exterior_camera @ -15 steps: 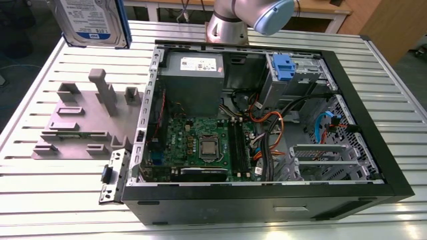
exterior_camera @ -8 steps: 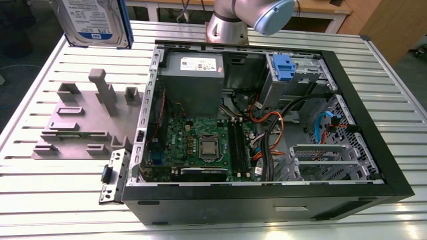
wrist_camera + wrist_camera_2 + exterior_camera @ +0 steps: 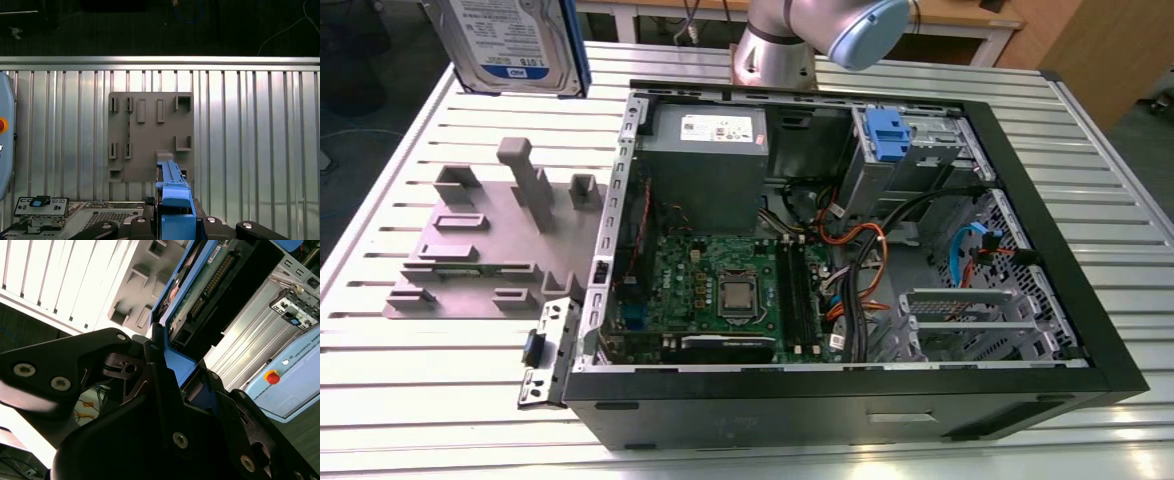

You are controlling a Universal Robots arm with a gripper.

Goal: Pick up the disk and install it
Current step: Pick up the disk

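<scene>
The disk (image 3: 507, 45), a silver hard drive with a white-and-blue label and blue rails, hangs in the air above the table's far corner at the exterior view's left. In the second wrist view my gripper (image 3: 165, 357) is shut on the blue rail at one end of the disk (image 3: 200, 290), whose circuit board and connector side show. In the first wrist view the disk (image 3: 172, 192) is seen edge-on between the black fingers (image 3: 137, 225), above the grey fixture plate (image 3: 150, 135).
An open computer case (image 3: 1107, 350) lies on the slatted metal table (image 3: 427, 400), with the motherboard, a grey power supply box (image 3: 707, 150), cables and a blue latch (image 3: 887, 135) at the drive bay. The grey fixture plate (image 3: 480, 250) with upright pegs stands beside the case. The arm's base (image 3: 781, 45) is behind the case.
</scene>
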